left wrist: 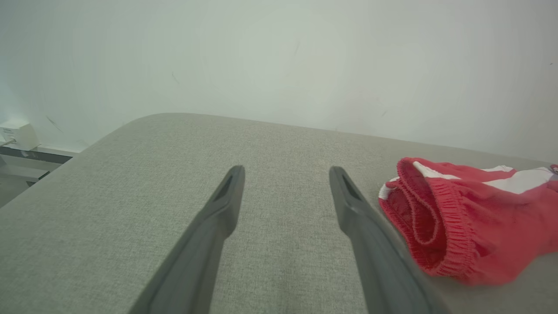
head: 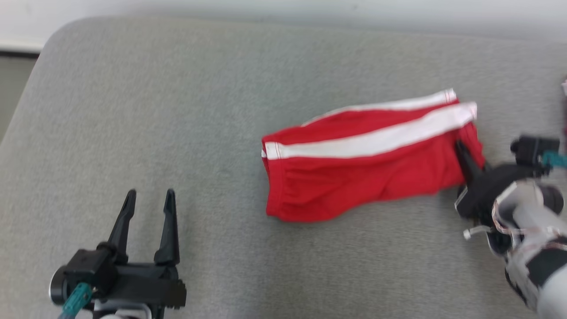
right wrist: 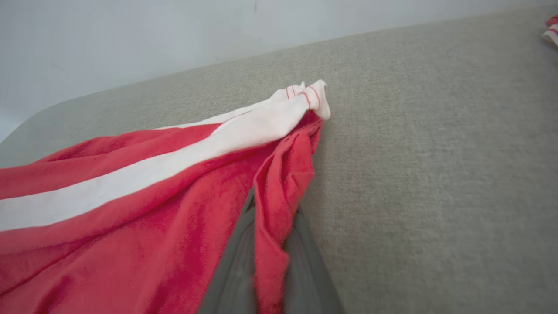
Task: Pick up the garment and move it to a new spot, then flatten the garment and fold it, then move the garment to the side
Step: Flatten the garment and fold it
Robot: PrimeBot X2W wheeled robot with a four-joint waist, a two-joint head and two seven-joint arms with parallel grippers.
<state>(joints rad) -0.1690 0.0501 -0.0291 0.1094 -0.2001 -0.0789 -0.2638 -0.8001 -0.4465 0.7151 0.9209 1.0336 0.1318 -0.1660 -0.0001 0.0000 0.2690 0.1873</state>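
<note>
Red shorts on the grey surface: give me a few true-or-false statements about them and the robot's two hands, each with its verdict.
1. The right hand is shut on one end of the red shorts. True.
2. The left hand is shut on the shorts too. False: it is open and apart from them, over bare surface.
3. A white stripe runs along the shorts. True.
4. The shorts hang in the air. False: they lie on the grey surface.
5. The elastic waistband is at the end nearer the left hand. True.
</note>
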